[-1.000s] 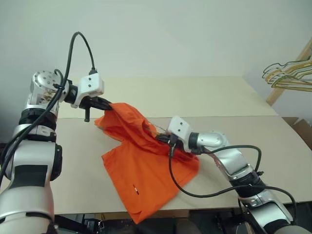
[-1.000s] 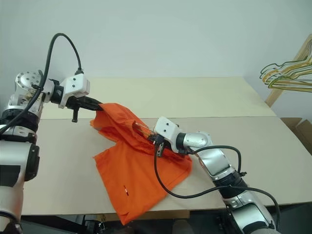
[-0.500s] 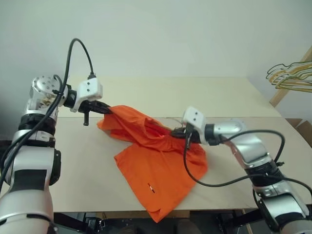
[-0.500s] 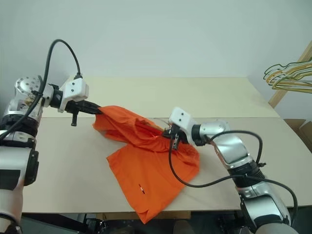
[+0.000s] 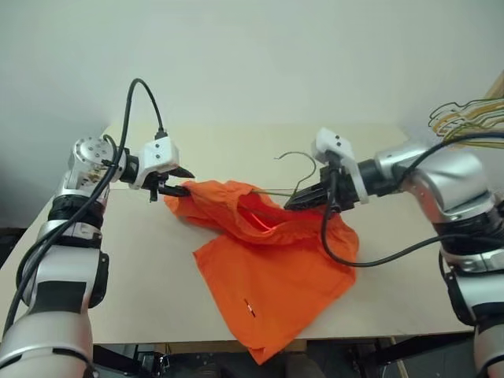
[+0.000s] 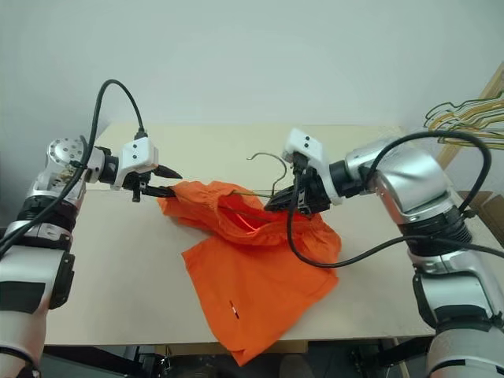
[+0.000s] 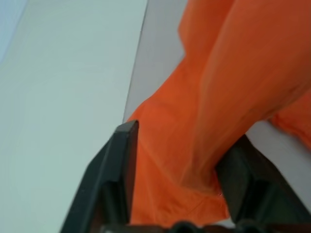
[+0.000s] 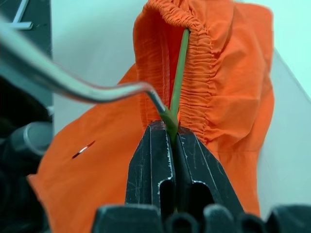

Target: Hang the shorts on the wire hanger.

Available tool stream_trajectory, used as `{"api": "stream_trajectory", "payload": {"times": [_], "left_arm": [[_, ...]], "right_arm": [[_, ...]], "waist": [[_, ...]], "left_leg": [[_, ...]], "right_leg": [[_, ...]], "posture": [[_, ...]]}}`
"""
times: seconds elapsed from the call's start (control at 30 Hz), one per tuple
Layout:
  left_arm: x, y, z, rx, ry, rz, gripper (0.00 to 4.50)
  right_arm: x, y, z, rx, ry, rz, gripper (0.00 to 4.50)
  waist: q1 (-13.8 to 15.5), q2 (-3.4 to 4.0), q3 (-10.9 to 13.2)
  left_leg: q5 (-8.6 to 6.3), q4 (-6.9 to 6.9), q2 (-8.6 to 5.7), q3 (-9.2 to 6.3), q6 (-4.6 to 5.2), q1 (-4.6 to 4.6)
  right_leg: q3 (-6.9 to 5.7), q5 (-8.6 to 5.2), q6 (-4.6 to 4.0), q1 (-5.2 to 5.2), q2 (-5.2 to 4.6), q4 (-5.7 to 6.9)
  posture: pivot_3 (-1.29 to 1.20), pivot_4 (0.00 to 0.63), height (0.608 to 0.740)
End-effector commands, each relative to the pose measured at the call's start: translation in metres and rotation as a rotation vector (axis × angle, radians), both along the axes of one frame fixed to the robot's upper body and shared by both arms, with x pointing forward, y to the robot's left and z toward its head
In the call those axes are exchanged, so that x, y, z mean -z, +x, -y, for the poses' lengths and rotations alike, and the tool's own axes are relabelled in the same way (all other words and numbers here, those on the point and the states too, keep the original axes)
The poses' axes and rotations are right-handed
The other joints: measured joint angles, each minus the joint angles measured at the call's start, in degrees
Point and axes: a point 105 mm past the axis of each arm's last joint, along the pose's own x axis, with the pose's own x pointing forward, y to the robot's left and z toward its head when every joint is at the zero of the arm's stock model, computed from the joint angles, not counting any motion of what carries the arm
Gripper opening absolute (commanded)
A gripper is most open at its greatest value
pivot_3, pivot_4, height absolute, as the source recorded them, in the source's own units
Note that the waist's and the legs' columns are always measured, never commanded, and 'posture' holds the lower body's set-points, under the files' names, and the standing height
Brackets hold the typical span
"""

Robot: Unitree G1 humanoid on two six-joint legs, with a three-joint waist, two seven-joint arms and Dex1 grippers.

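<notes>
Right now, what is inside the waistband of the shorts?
One green arm of the hanger runs into the gathered waistband of the shorts. The right gripper pinches the wire just outside. The hanger's far end is covered by fabric.

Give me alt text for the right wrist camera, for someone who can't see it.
The right gripper, shut on a green wire hanger, holds it where the wire runs up into the gathered waistband of orange shorts. The hanger's silvery hook curves away to one side, and the shorts drape down over a pale table.
</notes>
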Motion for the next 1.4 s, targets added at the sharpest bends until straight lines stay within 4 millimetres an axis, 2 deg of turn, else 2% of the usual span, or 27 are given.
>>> {"api": "stream_trajectory", "payload": {"times": [0.03,0.07,0.13,0.23,0.3,0.4,0.6,0.73,0.93,1.03,1.3,1.37,1.4], "left_arm": [[-0.036,0.009,0.0,-0.02,-0.007,0.145,3.7],[-0.042,0.01,0.003,-0.01,-0.021,0.164,4.11],[-0.052,0.0,0.011,0.078,-0.059,0.129,4.47],[-0.054,-0.032,0.025,0.299,-0.067,0.039,4.47],[-0.048,-0.048,0.033,0.387,-0.048,0.005,4.47],[-0.039,-0.062,0.037,0.464,0.004,-0.011,4.47],[-0.04,-0.061,0.063,0.518,-0.067,-0.033,4.47],[-0.023,-0.038,0.097,0.442,-0.069,0.034,4.47],[-0.002,-0.028,0.112,0.436,0.009,-0.007,4.47],[0.0,-0.027,0.114,0.445,0.026,-0.021,3.87],[-0.004,-0.027,0.107,0.465,0.037,-0.046,1.34],[-0.005,-0.029,0.107,0.479,0.032,-0.057,0.57],[-0.005,-0.029,0.108,0.486,0.031,-0.061,0.35]], "right_arm": [[-0.018,-0.006,0.002,-0.04,-0.009,-0.046,0.0],[-0.018,-0.004,0.004,-0.027,-0.034,-0.051,0.0],[-0.017,0.002,0.007,0.0,-0.061,-0.049,0.0],[-0.017,0.008,0.007,0.037,-0.05,-0.071,0.0],[-0.017,0.009,0.005,0.042,-0.044,-0.079,0.0],[-0.017,0.011,0.003,0.058,-0.031,-0.094,0.0],[-0.02,0.013,0.0,0.063,-0.014,-0.095,0.0],[-0.021,0.011,-0.004,0.045,-0.015,-0.091,0.0],[-0.021,0.009,-0.007,0.019,-0.026,-0.087,0.0],[-0.021,0.009,-0.008,0.022,-0.03,-0.087,0.0],[-0.019,0.01,-0.005,0.036,-0.05,-0.082,0.0],[-0.017,0.012,-0.005,0.032,-0.065,-0.048,0.0],[-0.017,0.012,-0.005,0.028,-0.071,-0.031,0.0]], "waist": [[0.0,0.0,0.0],[0.0,0.0,0.0],[-0.2,0.0,0.0],[-0.6,0.02,0.0],[-1.1,0.06,0.0],[-1.4,0.08,0.0],[-1.4,0.08,0.0],[-1.4,0.07,0.0],[-2.5,0.07,0.0],[-3.0,0.07,0.0],[-3.0,0.08,0.0],[-3.0,0.08,0.0],[-3.0,0.08,0.0]], "left_leg": [[0.0,0.0,0.0,0.0,0.0,-0.01],[0.0,-0.01,0.0,-0.01,0.0,-0.03],[-0.01,-0.02,0.0,0.0,0.01,-0.03],[-0.01,-0.03,0.01,0.03,0.0,-0.11],[-0.01,-0.05,0.04,0.05,0.0,-0.17],[0.0,-0.07,0.06,0.02,-0.03,-0.14],[0.02,0.09,0.08,0.0,-0.03,-0.06],[-0.01,0.11,0.03,-0.04,0.01,-0.04],[0.01,0.01,-0.08,-0.06,-0.03,-0.09],[0.03,0.02,-0.08,-0.07,-0.05,-0.07],[0.03,0.01,-0.04,-0.08,-0.04,-0.07],[0.02,0.01,-0.05,-0.11,-0.04,-0.08],[0.02,0.01,-0.06,-0.11,-0.03,-0.09]], "right_leg": [[0.0,0.0,0.0,-0.02,0.0,-0.01],[-0.01,0.0,0.0,-0.02,0.0,-0.01],[0.0,0.0,0.0,-0.06,-0.01,0.02],[0.0,0.0,0.0,-0.16,-0.01,0.05],[0.09,0.0,0.0,-0.3,-0.03,0.18],[0.15,0.0,0.0,-0.34,-0.04,0.28],[0.12,-0.01,0.01,-0.14,-0.01,0.23],[0.1,-0.01,0.02,-0.06,0.0,0.19],[0.13,-0.02,0.03,-0.25,0.01,0.19],[0.16,-0.02,0.03,-0.22,0.0,0.18],[0.18,-0.02,0.03,-0.21,0.0,0.19],[0.18,-0.02,0.03,-0.22,-0.01,0.2],[0.18,-0.02,0.03,-0.23,-0.02,0.2]], "posture": [[-0.13,0.0,0.74],[-0.14,0.0,0.74],[-0.14,0.0,0.74],[-0.15,0.0,0.74],[-0.15,0.0,0.74],[-0.16,0.0,0.74],[-0.16,0.0,0.74],[-0.16,0.0,0.74],[-0.16,0.0,0.74],[-0.16,0.0,0.74],[-0.17,0.0,0.74],[-0.17,0.0,0.74],[-0.17,0.0,0.74]]}}
